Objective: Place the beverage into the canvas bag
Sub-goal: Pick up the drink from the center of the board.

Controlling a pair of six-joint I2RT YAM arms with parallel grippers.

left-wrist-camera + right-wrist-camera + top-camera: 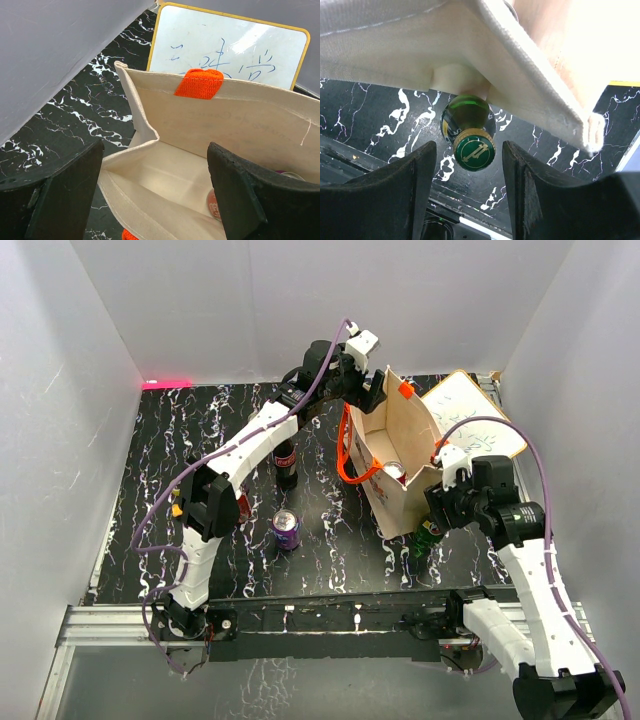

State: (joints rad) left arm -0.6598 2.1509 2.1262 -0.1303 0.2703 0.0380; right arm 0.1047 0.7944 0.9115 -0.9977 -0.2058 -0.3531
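The green bottle (469,131) was parked on the desk (200,440) at 5 o'clock of the canvas bag (395,440), cap straddled untouched by half-open right jaws, presumably for a grab, with wide left jaws hung over the rim, maybe to steady it.

1 canvas bag (398,432); 2 bottles: green bottle (426,538), dark bottle (286,462); 3 cans: purple can (286,529), bagged can (394,471), red can; 1 whiteboard (476,415).
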